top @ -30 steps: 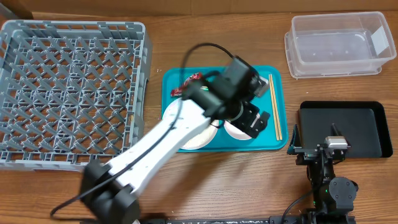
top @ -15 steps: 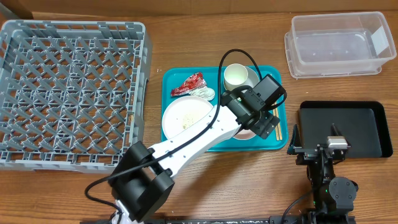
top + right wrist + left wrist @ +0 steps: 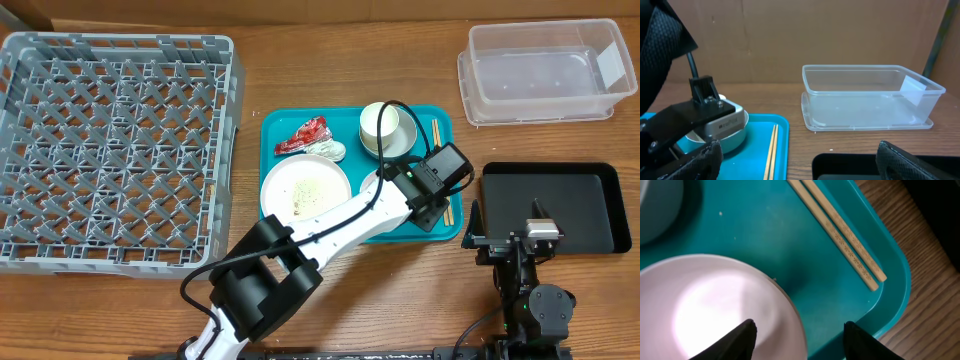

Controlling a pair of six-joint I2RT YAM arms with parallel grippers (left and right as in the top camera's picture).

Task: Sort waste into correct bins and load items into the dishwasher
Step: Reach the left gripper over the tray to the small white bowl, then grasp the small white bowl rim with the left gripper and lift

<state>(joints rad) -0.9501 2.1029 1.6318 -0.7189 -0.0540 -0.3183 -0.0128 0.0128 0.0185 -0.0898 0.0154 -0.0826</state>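
Observation:
My left gripper [image 3: 432,203] hangs low over the near right corner of the teal tray [image 3: 280,230]. In the left wrist view it [image 3: 800,324] is open and straddles the right rim of a pale bowl [image 3: 710,305]: one finger [image 3: 742,340] is over the bowl's inside, the other over the tray. Neither touches the rim. The chopsticks [image 3: 840,230] lie just beyond, along the tray's right edge [image 3: 440,160]. A white cup [image 3: 380,122] stands in another bowl [image 3: 392,146] at the back. The plate [image 3: 305,187] carries rice crumbs. A red wrapper [image 3: 303,135] and white scrap [image 3: 331,151] lie behind it. My right gripper [image 3: 799,145] is open and holds nothing.
The grey dish rack [image 3: 115,150] fills the left side. The clear tub [image 3: 540,70] stands at the back right, and the black tray [image 3: 555,205] lies in front of it, beside the right arm [image 3: 525,240].
My left arm has swung right across the tray, uncovering the cup and plate. Its jaws have narrowed around the bowl's rim. The right arm has not moved.

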